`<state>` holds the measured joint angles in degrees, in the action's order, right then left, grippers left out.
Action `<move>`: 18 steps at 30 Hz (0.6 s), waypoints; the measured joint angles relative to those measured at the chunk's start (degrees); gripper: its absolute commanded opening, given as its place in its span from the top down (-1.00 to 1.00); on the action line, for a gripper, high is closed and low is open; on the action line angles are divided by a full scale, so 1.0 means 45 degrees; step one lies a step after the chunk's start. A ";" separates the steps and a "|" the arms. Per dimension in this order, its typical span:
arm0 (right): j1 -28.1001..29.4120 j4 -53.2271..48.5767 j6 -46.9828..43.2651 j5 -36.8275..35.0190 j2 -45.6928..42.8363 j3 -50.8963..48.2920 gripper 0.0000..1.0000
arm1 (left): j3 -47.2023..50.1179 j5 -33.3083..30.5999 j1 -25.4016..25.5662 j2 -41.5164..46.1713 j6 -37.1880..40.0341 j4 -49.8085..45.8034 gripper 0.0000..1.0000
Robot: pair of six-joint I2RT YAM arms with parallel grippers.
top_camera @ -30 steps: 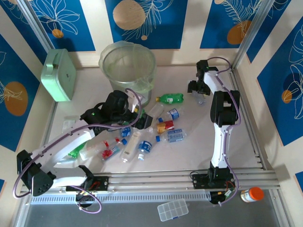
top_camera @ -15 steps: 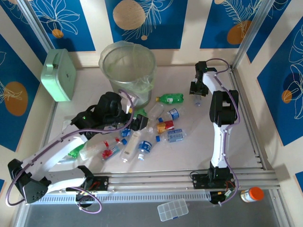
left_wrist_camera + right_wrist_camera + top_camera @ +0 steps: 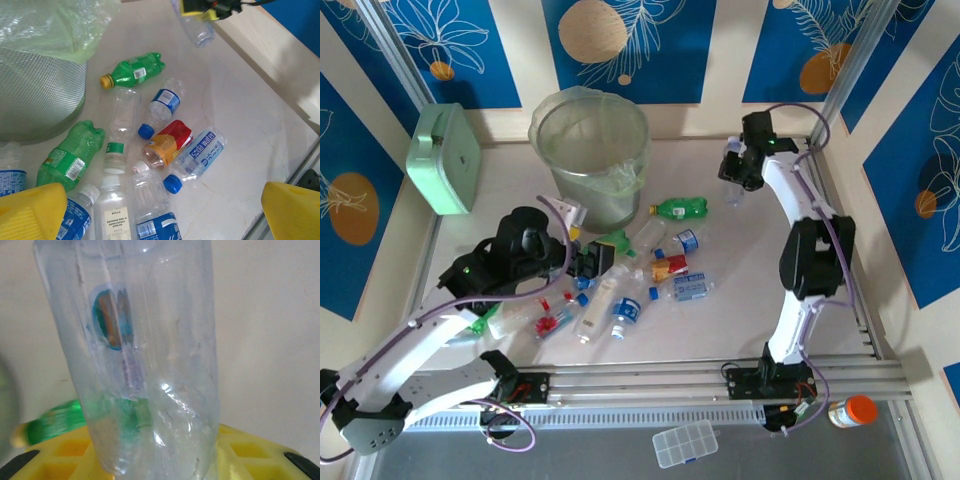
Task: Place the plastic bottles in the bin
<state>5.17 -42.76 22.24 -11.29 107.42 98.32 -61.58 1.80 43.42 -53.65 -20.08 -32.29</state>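
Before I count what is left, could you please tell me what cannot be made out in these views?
- Right wrist: the clear bottle in the right gripper runs off the top and bottom edges; cap unseen, label blurred.
- Top external: the left arm covers part of the bottle pile; the count there is unknown.
- Left wrist: the fingers of the left gripper and the bottom edge cut off the nearest bottles.

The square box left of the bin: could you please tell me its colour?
Mint green; the box shows best in the top external view.
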 measured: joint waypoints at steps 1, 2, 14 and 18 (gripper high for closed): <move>0.0039 0.0223 0.0141 0.0199 -0.0491 -0.0170 0.11 | 0.0087 -0.0102 0.0000 0.0175 -0.0078 0.0024 -0.99; 0.0097 0.0578 0.0311 0.0495 -0.1122 -0.0432 0.11 | 0.0180 -0.0185 0.0000 0.0374 -0.0160 0.0034 -0.99; 0.1977 0.4250 0.2283 0.4648 -0.4396 -0.1749 0.11 | 0.1243 -0.2647 0.0000 0.2613 -0.1156 0.0685 -0.99; 0.2681 0.4828 0.2769 0.5547 -0.4265 -0.1360 0.11 | 0.1559 -0.3827 0.0000 0.3089 -0.1685 0.0680 -0.99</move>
<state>17.23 -21.04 34.70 13.67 88.23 92.20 -54.57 -15.42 43.42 -39.75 -27.66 -29.23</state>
